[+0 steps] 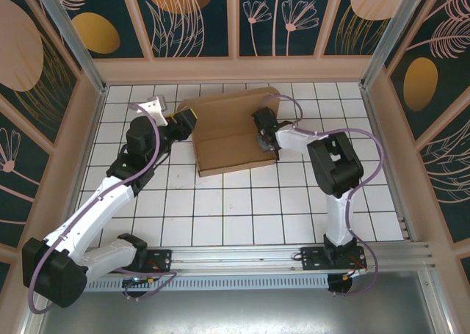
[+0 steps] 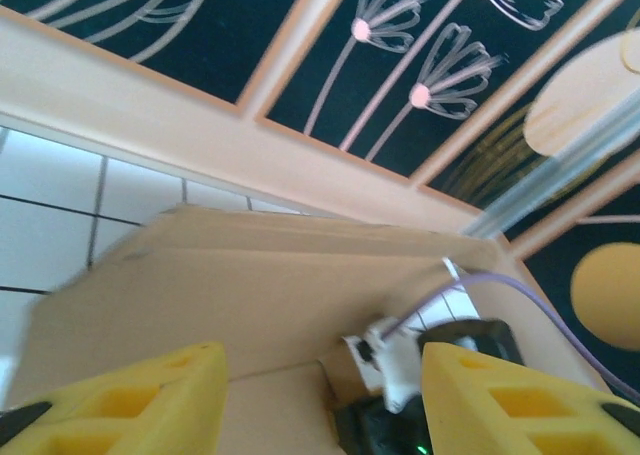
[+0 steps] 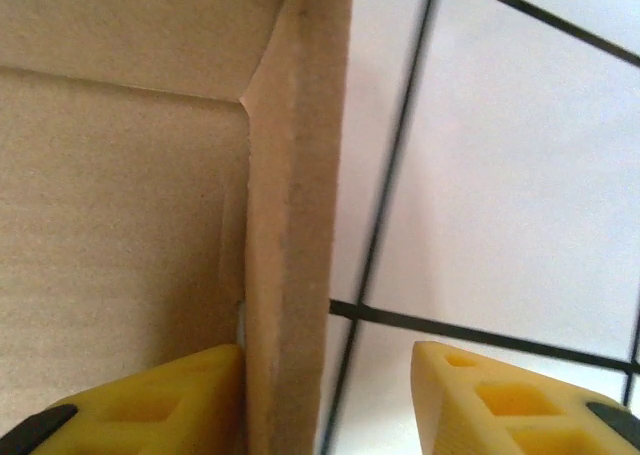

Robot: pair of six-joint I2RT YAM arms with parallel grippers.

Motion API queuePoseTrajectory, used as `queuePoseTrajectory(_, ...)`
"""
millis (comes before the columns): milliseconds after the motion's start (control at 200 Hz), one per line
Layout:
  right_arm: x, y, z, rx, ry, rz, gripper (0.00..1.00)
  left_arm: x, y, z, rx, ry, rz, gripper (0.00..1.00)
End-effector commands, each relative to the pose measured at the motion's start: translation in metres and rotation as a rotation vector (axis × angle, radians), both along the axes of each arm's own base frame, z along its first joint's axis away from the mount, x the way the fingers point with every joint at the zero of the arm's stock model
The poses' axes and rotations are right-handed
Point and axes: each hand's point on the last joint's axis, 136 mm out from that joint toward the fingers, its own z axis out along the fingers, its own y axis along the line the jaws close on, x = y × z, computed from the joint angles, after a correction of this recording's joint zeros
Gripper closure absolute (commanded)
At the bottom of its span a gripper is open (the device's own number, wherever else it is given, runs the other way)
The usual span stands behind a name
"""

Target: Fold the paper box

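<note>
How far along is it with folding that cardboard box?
Partly done, it seems. The cardboard box has its long back panel tilted up and a right side wall standing. In hand: the right gripper straddles that side wall, jaws open, and the left gripper sits open at the box's left end. Left to do: the box is open on top, with nothing closed over it.

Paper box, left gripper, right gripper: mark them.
paper box [image 1: 231, 147]: top external view, flat base panel.
left gripper [image 2: 322, 380]: left wrist view, between yellow fingertips.
right gripper [image 3: 325, 375]: right wrist view, between yellow fingertips.
</note>
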Motion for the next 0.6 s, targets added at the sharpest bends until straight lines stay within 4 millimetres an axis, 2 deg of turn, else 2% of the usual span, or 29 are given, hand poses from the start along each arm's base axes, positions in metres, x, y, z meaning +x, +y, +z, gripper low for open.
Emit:
queuePoseTrajectory(0, -0.001, -0.029, 0.007, 0.023, -0.032, -0.105, 0.49, 0.009, 0.039, -0.017, 0.009, 0.038, 0.241, 0.50)
queuePoseTrajectory(25, -0.002, -0.033, 0.009, 0.039, -0.035, -0.119, 0.47, 0.009, 0.047, -0.021, 0.027, 0.044, 0.286, 0.50)
queuePoseTrajectory(50, -0.001, -0.034, 0.012, 0.063, -0.040, -0.129, 0.46, 0.010, 0.052, -0.023, 0.059, 0.039, 0.308, 0.46)
queuePoseTrajectory(110, -0.002, -0.031, 0.020, 0.128, -0.055, -0.133, 0.43, 0.011, 0.053, -0.023, 0.137, 0.016, 0.297, 0.37)
queuePoseTrajectory(205, -0.003, -0.020, 0.043, 0.227, -0.113, -0.106, 0.38, 0.012, 0.034, -0.018, 0.245, -0.041, 0.169, 0.33)
queuePoseTrajectory(340, -0.005, -0.003, 0.091, 0.366, -0.234, -0.013, 0.26, 0.020, 0.017, -0.023, 0.338, -0.066, 0.076, 0.30)
queuePoseTrajectory(440, -0.007, 0.001, 0.119, 0.432, -0.313, 0.047, 0.29, 0.025, 0.015, -0.028, 0.341, -0.082, 0.044, 0.27)
queuePoseTrajectory(530, -0.019, 0.005, 0.160, 0.542, -0.478, 0.134, 0.33, 0.031, 0.020, -0.037, 0.308, -0.094, 0.047, 0.26)
queuePoseTrajectory(596, -0.026, 0.003, 0.182, 0.583, -0.590, 0.185, 0.34, 0.036, 0.029, -0.043, 0.248, -0.092, 0.071, 0.26)
